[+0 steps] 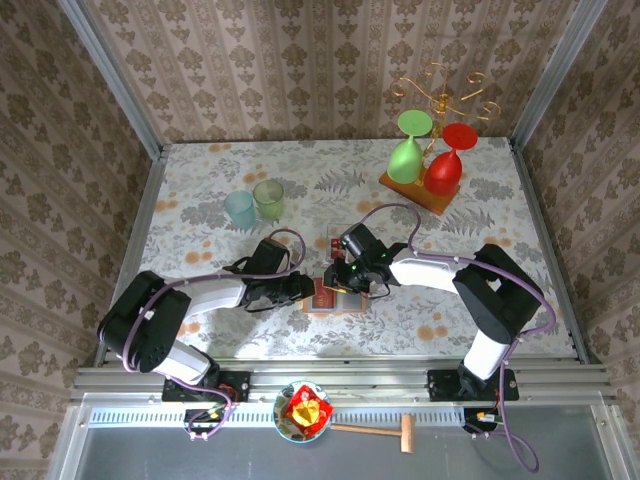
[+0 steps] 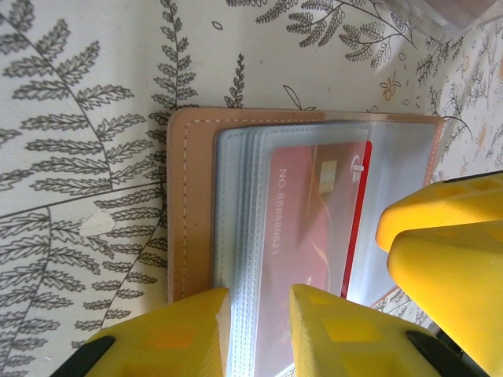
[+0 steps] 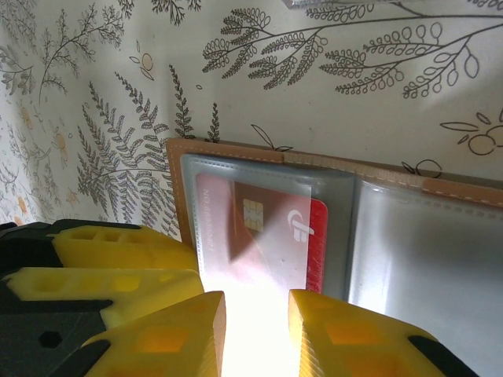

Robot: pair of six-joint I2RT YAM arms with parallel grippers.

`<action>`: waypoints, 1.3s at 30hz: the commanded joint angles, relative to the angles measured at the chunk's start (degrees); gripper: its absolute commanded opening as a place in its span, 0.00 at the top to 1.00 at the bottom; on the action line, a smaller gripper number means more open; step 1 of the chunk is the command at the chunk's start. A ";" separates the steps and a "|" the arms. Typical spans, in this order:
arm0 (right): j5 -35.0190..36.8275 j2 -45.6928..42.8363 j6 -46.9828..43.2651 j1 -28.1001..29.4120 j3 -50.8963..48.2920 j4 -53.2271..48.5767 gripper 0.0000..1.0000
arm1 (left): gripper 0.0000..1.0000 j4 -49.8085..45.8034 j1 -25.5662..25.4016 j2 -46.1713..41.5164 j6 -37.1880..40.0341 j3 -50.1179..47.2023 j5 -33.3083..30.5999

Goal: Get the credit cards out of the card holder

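The card holder (image 1: 335, 298) lies open on the table between both arms, its salmon-brown rim (image 2: 189, 204) framing grey-blue clear sleeves. One of the credit cards (image 2: 314, 228) (image 3: 259, 236), red with a chip, sits inside the top sleeve. My left gripper (image 2: 259, 330) (image 1: 300, 290) stands open by a narrow gap over the stacked sleeve edges. From the other side, my right gripper (image 3: 255, 330) (image 1: 362, 283) is open by a like gap over the sleeved card, with glare between its fingers. A clear plastic box with red things in it stands on the table just behind the holder.
At the back right, a wooden stand (image 1: 425, 190) holds an upturned green glass and a red one. Two pale tumblers (image 1: 240, 207) stand at the back left. Below the near rail are a bowl (image 1: 303, 412) and a wooden mallet (image 1: 385, 432).
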 commanded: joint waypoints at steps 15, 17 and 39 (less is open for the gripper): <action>-0.37 2.35 -0.12 0.51 -0.18 -0.92 0.71 | 0.74 0.00 0.47 0.93 0.09 -0.96 0.22; 0.42 2.21 -0.64 0.45 0.21 -2.20 0.71 | 0.74 0.04 0.48 0.97 0.05 -0.84 0.14; 2.22 -1.16 -2.29 0.43 1.05 -6.17 0.72 | 0.74 0.65 0.52 1.50 0.02 -0.92 0.35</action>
